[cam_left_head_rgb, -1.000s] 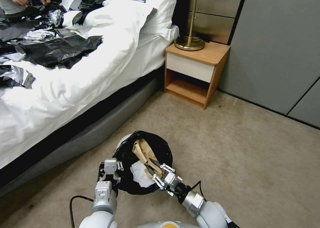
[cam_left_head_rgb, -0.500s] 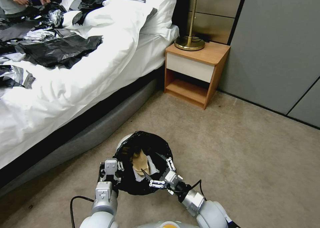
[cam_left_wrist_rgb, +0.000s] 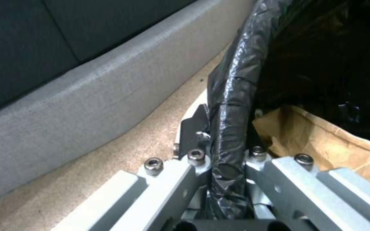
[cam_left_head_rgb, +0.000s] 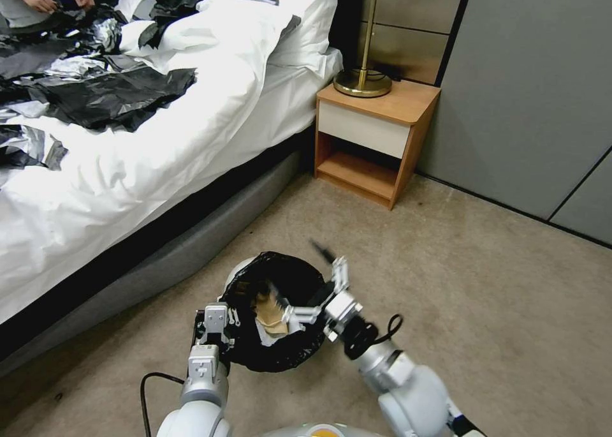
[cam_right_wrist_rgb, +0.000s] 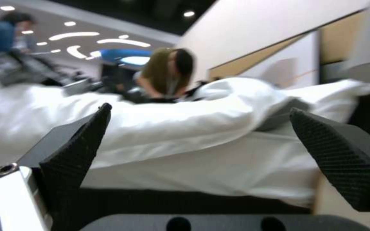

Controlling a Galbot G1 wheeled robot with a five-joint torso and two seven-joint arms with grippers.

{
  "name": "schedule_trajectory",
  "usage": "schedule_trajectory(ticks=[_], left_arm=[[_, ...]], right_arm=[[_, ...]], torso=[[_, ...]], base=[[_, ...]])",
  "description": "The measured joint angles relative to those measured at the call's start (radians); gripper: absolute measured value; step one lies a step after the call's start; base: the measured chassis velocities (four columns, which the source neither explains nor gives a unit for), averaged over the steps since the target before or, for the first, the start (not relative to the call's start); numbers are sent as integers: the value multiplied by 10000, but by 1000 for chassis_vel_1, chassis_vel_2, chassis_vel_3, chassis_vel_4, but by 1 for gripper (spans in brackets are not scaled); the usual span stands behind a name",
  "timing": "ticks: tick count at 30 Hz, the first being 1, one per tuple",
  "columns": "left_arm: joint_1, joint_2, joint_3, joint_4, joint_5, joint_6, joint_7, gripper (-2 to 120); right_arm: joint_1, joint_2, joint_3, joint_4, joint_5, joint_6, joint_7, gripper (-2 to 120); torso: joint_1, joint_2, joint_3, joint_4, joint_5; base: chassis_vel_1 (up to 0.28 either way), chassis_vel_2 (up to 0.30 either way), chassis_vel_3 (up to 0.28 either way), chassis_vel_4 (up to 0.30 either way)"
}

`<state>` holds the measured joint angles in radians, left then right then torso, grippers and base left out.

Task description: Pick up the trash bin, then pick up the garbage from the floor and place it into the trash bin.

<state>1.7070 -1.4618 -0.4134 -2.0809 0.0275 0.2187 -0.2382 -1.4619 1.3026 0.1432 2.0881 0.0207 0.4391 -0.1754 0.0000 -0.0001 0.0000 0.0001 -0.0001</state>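
Since a second ago my right gripper (cam_left_head_rgb: 317, 277) has let go of the brown paper (cam_left_head_rgb: 270, 311) and swung up out of the trash bin (cam_left_head_rgb: 277, 309); it's over the rim now, fingers spread wide with nothing between them, camera looking across at the bed (cam_right_wrist_rgb: 185, 128). My left gripper (cam_left_wrist_rgb: 228, 154) is pinched on the bin's rim and black liner (cam_left_wrist_rgb: 232, 96), holding it off the carpet (cam_left_head_rgb: 478, 284) beside the bed base. Paper and a white tissue (cam_left_head_rgb: 290, 316) lie inside. I'd call that piece delivered; no litter shows on the carpet here, so what's left I can't judge.
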Motion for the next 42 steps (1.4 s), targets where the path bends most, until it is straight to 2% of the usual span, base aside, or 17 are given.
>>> schedule_trajectory(ticks=[3,6,18,42], left_arm=[[12,24,-36,4,-25,-1,0,0],[37,39,-60,4,-60,-7,0,0],[97,84,-111,-124,-149,-22,2,0],[57,93,-96,-180,-284,-18,72,0]], right_arm=[[-290,197,518,125,35,60,431,100],[-616,392,1102,-354,42,283,944,100],[-647,588,1658,-2100,164,295,2035,100],[-360,621,1731,-2391,281,167,2089,100]], torso=[[0,0,0,-1,2],[0,0,0,-2,2],[0,0,0,0,2],[0,1,0,-1,1]], base=[[0,0,0,0],[0,0,0,0],[0,0,0,0],[9,12,14,15]])
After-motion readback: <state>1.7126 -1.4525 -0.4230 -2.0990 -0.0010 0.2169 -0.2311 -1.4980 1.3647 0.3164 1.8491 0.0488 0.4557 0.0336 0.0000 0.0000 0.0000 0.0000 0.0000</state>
